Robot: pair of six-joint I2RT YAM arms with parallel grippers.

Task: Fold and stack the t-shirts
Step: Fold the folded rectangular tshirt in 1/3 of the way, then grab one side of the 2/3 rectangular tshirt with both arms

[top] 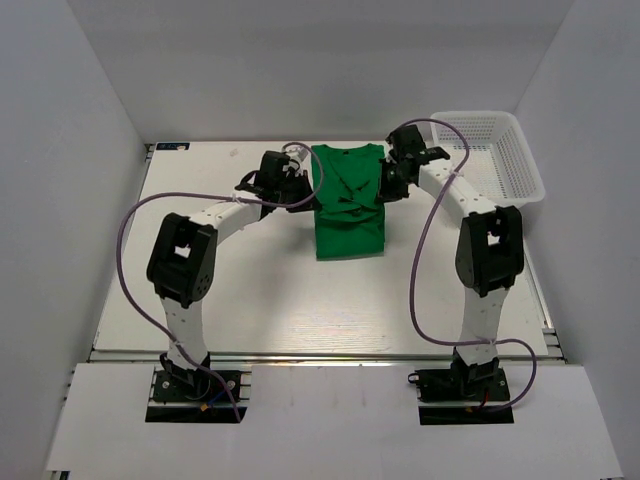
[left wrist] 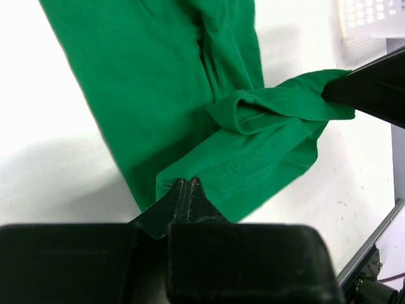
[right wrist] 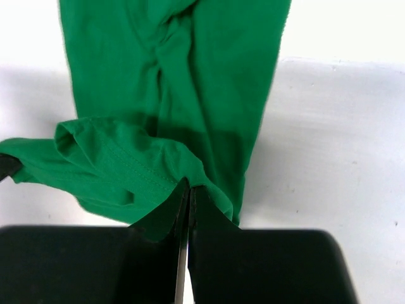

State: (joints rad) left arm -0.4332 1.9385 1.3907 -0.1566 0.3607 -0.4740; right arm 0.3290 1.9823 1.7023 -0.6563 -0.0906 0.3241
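Folding is judged to be the step in hand: the t-shirt is gripped at a stitched edge by the left gripper and at the opposite edge by the right gripper, both clenched on cloth. It is bunched between the two, its body spread ahead of each fingertip pair. Next, both edges should likely be released.
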